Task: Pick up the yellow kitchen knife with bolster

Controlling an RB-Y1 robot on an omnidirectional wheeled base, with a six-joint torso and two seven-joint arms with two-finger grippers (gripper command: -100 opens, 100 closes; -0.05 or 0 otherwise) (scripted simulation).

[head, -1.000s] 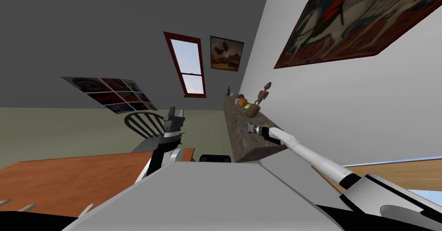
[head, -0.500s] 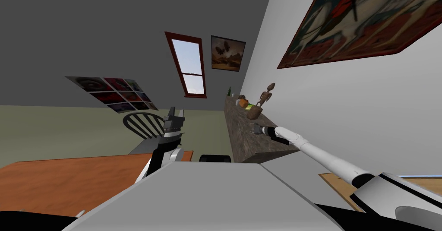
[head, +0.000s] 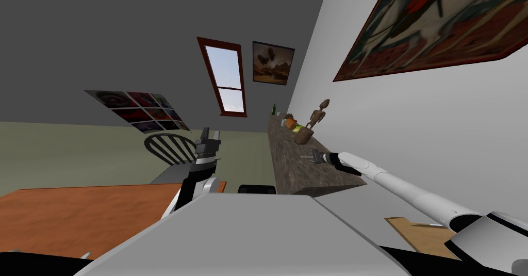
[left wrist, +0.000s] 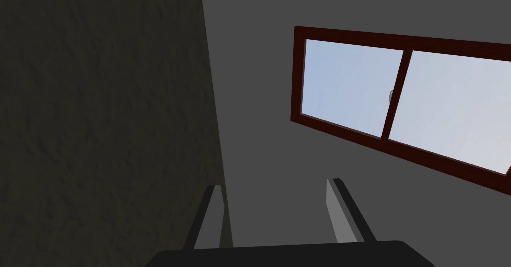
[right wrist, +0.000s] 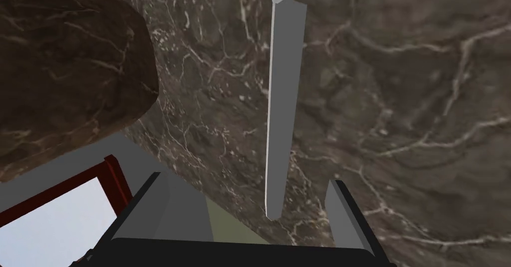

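Two thin fingers of the right gripper (right wrist: 247, 179) stand parted and grasp nothing, one on each side of the knife (right wrist: 284, 104), which lies flat on the dark veined counter (right wrist: 399, 104). Its long grey blade runs straight away from the gripper's body, nearer to one finger than to the other and touching neither. The tip sits just short of the counter's front edge, and a paler grey piece begins at the blade's far end (the handle's colour cannot be told from these pictures). On the wider side of the gap stands a brown bowl (right wrist: 65, 74), close to that same front edge, with a strip of bare marble between it and the blade. On the other side of the blade the stone lies open. In the head view the robot's right arm reaches out over the near end of the counter, which runs along the white wall (head: 412, 133), and the bowl and a thin wooden figure (head: 318, 114) stand farther along it. The left gripper (head: 209, 140) is held up, well apart from the counter, above the orange-brown table (head: 77, 216) and beside a dark chair (head: 167, 148), with its fingers spread and nothing between them.
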